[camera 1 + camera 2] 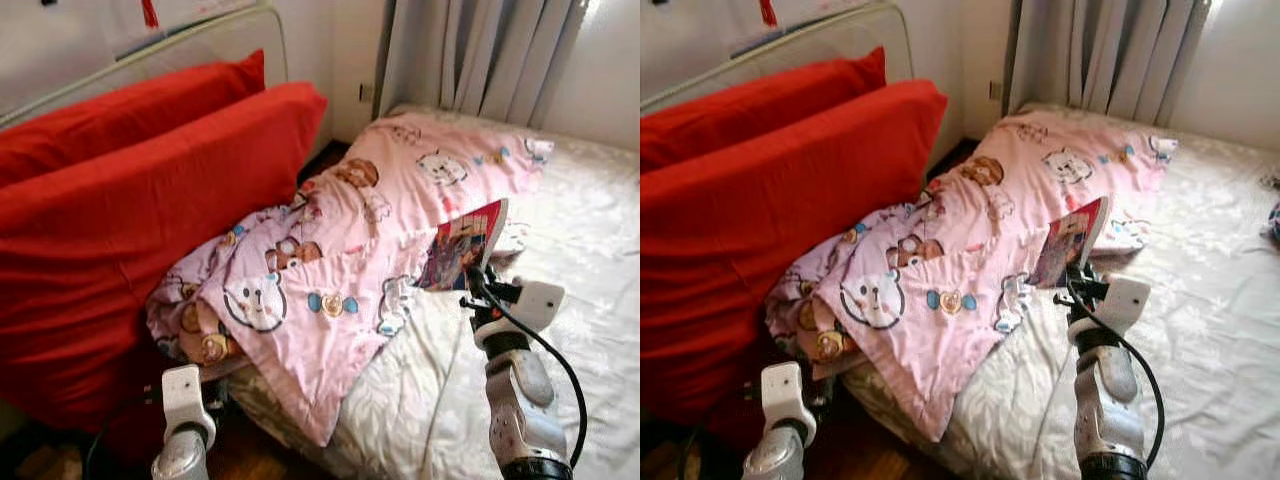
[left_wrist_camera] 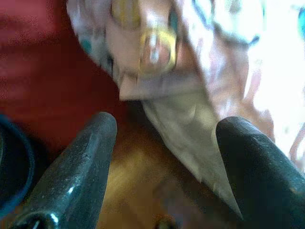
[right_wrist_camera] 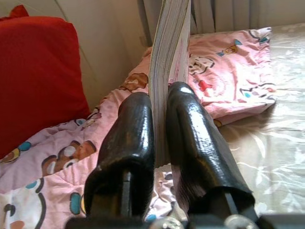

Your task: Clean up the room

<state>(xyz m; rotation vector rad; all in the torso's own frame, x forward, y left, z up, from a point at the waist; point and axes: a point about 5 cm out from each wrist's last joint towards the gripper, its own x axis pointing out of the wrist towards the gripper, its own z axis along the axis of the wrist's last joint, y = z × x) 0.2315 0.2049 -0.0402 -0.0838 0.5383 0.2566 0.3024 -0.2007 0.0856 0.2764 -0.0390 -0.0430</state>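
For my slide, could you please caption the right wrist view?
Right gripper clamps a book upright above the pink cartoon quilt.

Two big red cushions (image 1: 150,200) lean against the pale headboard rail (image 1: 190,35) along the wall, one in front of the other. Grey curtains (image 1: 480,55) hang in the far corner behind the bed (image 1: 590,260), which is covered with a white patterned sheet. A strip of dark wooden floor (image 1: 250,455) shows beside the bed.

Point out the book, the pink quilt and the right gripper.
book (image 1: 462,245): left eye view, on its colourful cover.
pink quilt (image 1: 330,250): left eye view, mid fabric with cartoon prints.
right gripper (image 3: 159,138): right wrist view, between the fingers clamped on the book's pages.
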